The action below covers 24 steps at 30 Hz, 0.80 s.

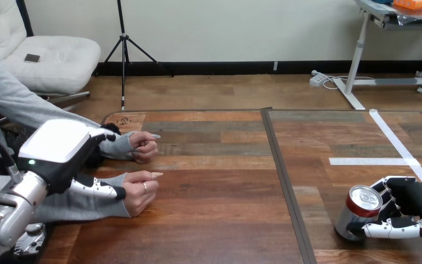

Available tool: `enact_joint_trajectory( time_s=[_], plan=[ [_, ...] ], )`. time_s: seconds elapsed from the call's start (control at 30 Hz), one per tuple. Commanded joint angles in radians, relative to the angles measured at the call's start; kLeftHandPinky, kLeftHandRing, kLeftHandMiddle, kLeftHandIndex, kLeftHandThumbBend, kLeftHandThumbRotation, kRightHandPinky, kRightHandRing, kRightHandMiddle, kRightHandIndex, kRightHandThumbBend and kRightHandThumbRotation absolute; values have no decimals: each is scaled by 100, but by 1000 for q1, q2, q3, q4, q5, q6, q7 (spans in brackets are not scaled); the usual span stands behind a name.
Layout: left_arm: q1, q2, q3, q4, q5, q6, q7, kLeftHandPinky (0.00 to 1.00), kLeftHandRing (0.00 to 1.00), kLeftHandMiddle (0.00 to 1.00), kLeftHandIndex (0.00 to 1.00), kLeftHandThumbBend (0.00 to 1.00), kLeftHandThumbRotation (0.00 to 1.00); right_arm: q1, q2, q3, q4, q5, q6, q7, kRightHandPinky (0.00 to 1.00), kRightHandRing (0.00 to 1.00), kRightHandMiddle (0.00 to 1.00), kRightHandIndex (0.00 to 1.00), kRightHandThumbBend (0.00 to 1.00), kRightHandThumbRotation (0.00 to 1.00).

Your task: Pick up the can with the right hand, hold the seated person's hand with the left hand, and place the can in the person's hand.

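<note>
You have the can [356, 215] in the right hand [415, 206], low at the right of the table [220, 220]. The hand comes at it from the right: the fingers [386, 185] wrap behind the can near its top and the thumb [390, 228] crosses the lower part of its front, so it is clasped from both sides. The can is silver with a red band under the rim, and its lid faces up and a little to the right, so it leans rather than standing straight. Its bottom edge shows below the thumb and rests on the wood. The wrist and most of the palm are cut off by the right edge of the view.

The can is well apart from the person, across the dark seam [283, 181] that runs down the table, and nearer than the white tape [371, 161].

At the far left, the left hand [55, 146] sits over the person's grey sleeves, between the person's farther hand [142, 146] and the person's nearer hand [140, 191], and reaches onto the wrist of the nearer one. Its back shell is white, its fingers are spread and it does not grip that wrist. Both of the person's hands lie loosely curled on the wood, holding nothing.
</note>
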Motion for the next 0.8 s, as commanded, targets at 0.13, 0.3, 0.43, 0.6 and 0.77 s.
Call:
enact_joint_trajectory(
  time_s=[0.13,0.3,0.43,0.6,0.77],
  plan=[
    [-102,-15,-38,51,-21,28,-40,77,80,82,80,100,55,-66,-1,-26,-26,44,-16,2,28,31,37,44,83,0],
    [-118,-16,-60,84,-28,21,-71,78,81,82,81,100,53,-65,-3,-26,-24,44,-27,-2,28,32,38,44,83,0],
    [-129,-17,-73,103,-29,18,-101,79,81,83,82,100,54,-62,-8,-20,-31,23,-23,-32,28,32,37,43,83,0],
    [-142,-17,-84,125,-45,6,-152,80,82,83,82,100,55,-60,-6,-22,-38,34,-32,-21,26,30,36,43,84,0],
    [-150,-16,-91,134,-66,6,-208,82,83,84,83,100,56,-57,-10,-20,-45,28,-42,-26,20,24,32,42,83,0]
  ],
)
